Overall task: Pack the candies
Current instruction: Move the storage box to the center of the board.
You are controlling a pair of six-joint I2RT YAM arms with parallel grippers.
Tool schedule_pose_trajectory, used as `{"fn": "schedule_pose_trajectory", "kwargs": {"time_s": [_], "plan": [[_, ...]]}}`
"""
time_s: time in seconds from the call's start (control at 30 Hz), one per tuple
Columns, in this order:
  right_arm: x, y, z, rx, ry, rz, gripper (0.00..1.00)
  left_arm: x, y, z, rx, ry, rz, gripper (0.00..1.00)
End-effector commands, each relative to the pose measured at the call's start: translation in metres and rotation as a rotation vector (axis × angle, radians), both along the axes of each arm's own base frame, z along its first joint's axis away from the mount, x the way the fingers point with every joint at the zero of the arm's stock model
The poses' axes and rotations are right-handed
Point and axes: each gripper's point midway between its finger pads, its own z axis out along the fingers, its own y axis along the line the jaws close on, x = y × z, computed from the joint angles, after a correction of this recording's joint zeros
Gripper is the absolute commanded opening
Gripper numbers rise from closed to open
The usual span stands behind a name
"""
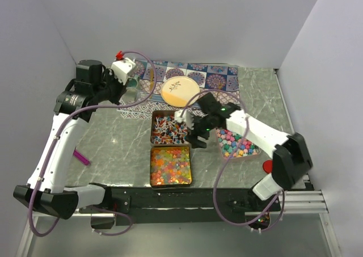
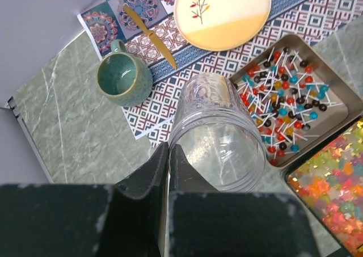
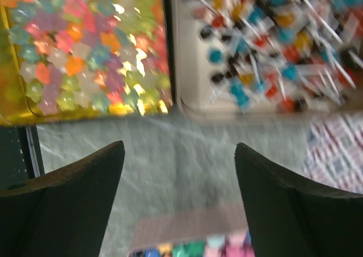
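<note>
Left gripper (image 2: pixel 170 169), seen from its wrist, is pinched closed on the rim of a clear jar (image 2: pixel 218 132), which it holds tilted just beyond the far left corner of the lollipop tray (image 1: pixel 153 116). The right gripper (image 1: pixel 195 135) hangs over the table (image 1: pixel 113 138) at the right edge of that tray, and its wrist view shows its jaws spread wide with nothing between them.

The candies lie in three lots:
- The lollipops (image 1: pixel 169 129) fill the tray itself.
- The gummies (image 1: pixel 170 165) sit in a second tin directly nearer than the tray and just beside it.
- The star candies (image 1: pixel 238 144) lie to the tray's right, past the right gripper.

A plate (image 1: pixel 180 91) rests on a patterned mat (image 1: pixel 221 75) just beyond the tray. A green mug (image 2: pixel 119 78) stands beyond and to the tray's left. A red lid (image 1: pixel 266 166) lies to the right of the tray and nearer. A purple scoop (image 1: pixel 81 156) lies well to the left of it.
</note>
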Motion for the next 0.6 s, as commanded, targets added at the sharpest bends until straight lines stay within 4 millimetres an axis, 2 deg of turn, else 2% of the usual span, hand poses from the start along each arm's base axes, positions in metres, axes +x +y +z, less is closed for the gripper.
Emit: {"fn": "schedule_pose_trajectory", "kwargs": {"time_s": [0.0,0.1,0.2,0.3,0.33,0.37,0.43,0.57], "plan": [[0.024,0.043,0.01,0.068,-0.042,0.099,0.81,-0.003,0.0,0.037,-0.082,-0.102,0.033,0.01],[0.034,0.05,-0.006,0.044,0.007,0.064,0.74,-0.005,0.003,0.039,-0.115,-0.1,0.045,0.01],[0.042,0.053,-0.011,0.049,0.022,0.035,0.65,-0.007,0.007,0.043,-0.123,-0.102,0.048,0.01],[0.047,0.049,-0.023,0.009,0.034,-0.003,0.4,-0.008,0.009,0.041,-0.103,-0.104,0.044,0.01],[0.049,0.046,-0.028,-0.017,0.036,-0.012,0.26,-0.008,0.009,0.041,-0.103,-0.103,0.046,0.01],[0.049,0.043,-0.031,-0.036,0.042,-0.017,0.22,-0.007,0.009,0.042,-0.103,-0.108,0.043,0.01],[0.05,0.032,-0.036,-0.067,0.059,-0.046,0.17,-0.006,0.009,0.042,-0.103,-0.11,0.043,0.01],[0.054,0.007,-0.041,-0.082,0.059,-0.115,0.17,0.0,0.007,0.042,-0.104,-0.119,0.039,0.01]]}}
